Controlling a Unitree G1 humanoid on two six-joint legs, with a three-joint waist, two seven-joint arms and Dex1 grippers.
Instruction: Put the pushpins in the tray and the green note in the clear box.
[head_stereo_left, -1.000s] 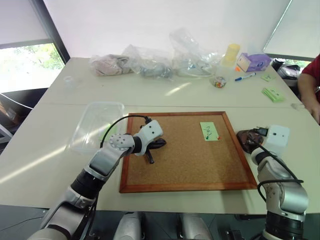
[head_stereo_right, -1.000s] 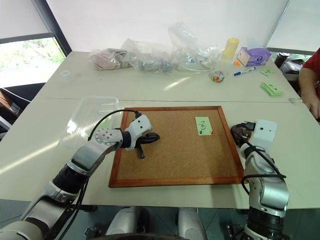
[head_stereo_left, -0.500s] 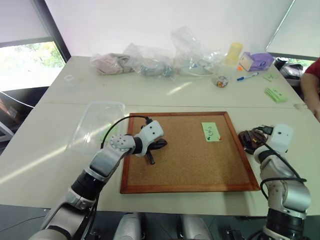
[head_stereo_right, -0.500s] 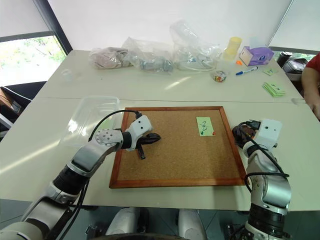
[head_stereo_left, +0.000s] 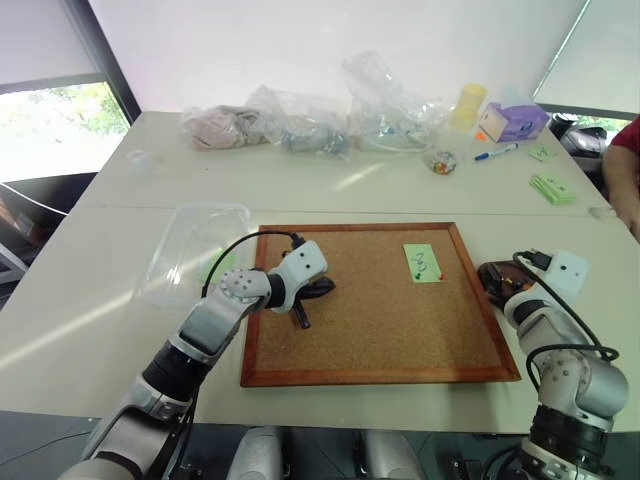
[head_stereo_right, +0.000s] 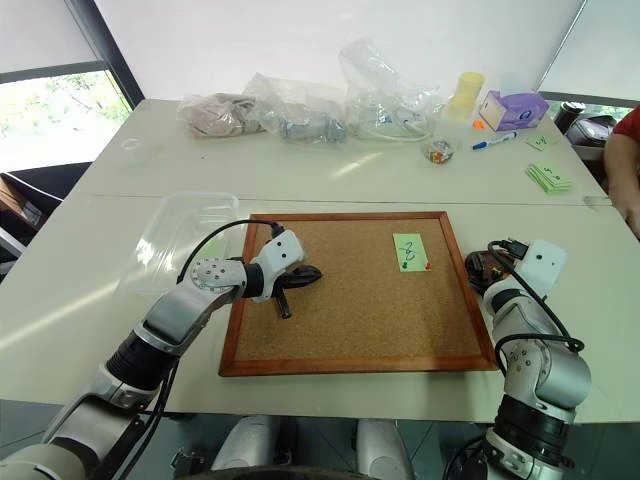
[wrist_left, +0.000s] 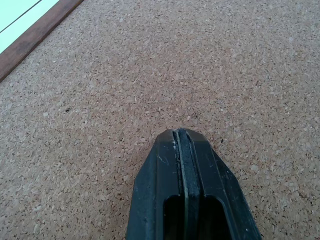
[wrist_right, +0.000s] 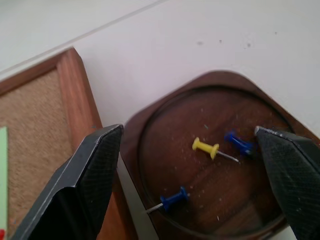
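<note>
Here, right pincer (wrist_right: 190, 170) spread wide over brown tray (wrist_right: 165, 125) beside corkboard (head_stereo_left: 380, 330) frame at right, left pincer (wrist_left: 182, 150) closed mid-left on open cork.

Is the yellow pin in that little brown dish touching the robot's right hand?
Apart. In the right wrist view the yellow pin lies on the floor of the tray, with bare wood between it and both open fingers of the right hand.

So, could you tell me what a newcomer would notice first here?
Probably the cork board mid-table, the green note pinned near its far right corner. Then the right gripper, open over the brown tray holding yellow and blue pushpins, and the left gripper, shut above the cork.
</note>
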